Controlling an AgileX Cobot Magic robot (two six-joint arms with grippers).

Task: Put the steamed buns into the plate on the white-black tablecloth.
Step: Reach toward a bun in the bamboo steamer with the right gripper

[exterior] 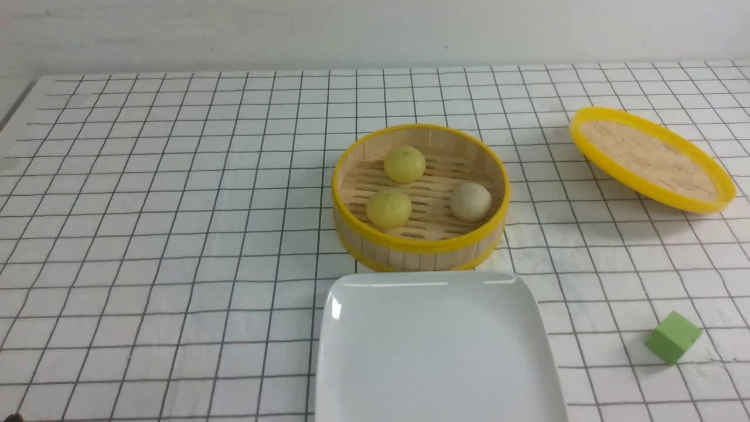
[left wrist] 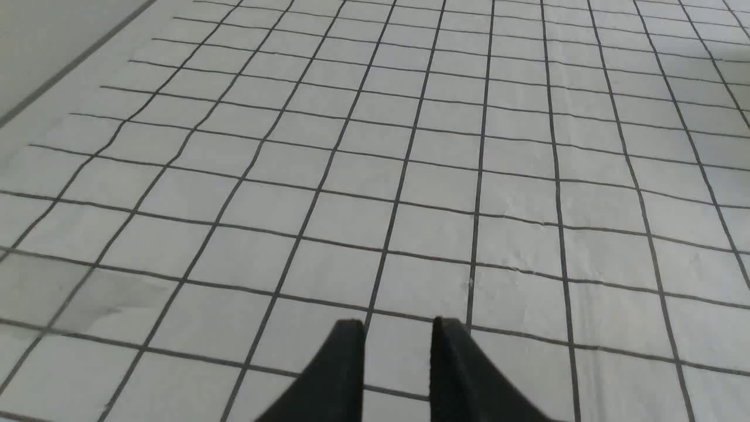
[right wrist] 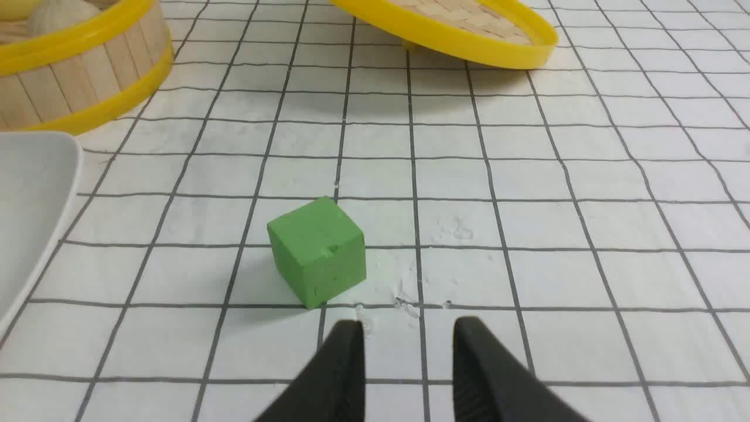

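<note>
Three steamed buns lie in an open round bamboo steamer basket [exterior: 419,249]: two pale yellow ones [exterior: 404,164] [exterior: 388,208] and a beige-grey one [exterior: 470,201]. The glossy white square plate [exterior: 439,351] sits empty on the white-black tablecloth [exterior: 176,234], just in front of the basket. My left gripper [left wrist: 398,321] hovers over bare cloth with its jaws a small gap apart and nothing between them. My right gripper [right wrist: 408,321] is low in front of a green cube [right wrist: 317,251], its jaws also slightly apart and empty. The right wrist view shows the plate's edge [right wrist: 29,199] and the basket [right wrist: 82,70].
The yellow-rimmed bamboo lid [exterior: 650,158] leans tilted on the cloth at the far right and also shows in the right wrist view [right wrist: 457,26]. The green cube [exterior: 672,337] lies right of the plate. The cloth's left edge [exterior: 17,102] meets a grey surface.
</note>
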